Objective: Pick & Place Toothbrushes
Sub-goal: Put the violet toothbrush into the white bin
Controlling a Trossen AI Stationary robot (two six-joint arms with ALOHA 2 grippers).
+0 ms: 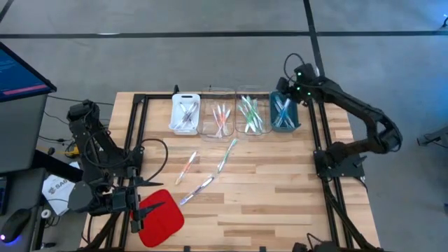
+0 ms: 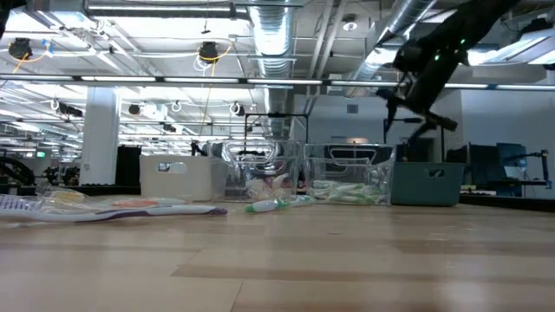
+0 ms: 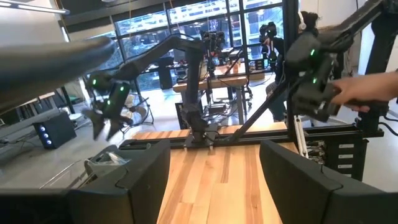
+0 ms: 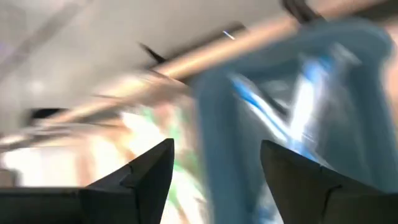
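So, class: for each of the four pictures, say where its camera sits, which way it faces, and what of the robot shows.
High: overhead, slanting down; both arms, four trays, three loose toothbrushes.
Low: table height, level across; right arm above blue tray.
Left wrist: past the left gripper, along the table.
Right wrist: past the right gripper, open, down into the blue tray.
High and low share trays and loose toothbrushes.

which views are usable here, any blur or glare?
High view: sharp, even light, all four trays readable. Low view: near tabletop soft, bright ceiling lights behind. Right wrist view: heavy motion smear, blue tray blurred but readable. Left wrist view: near fingers soft, backlit windows.
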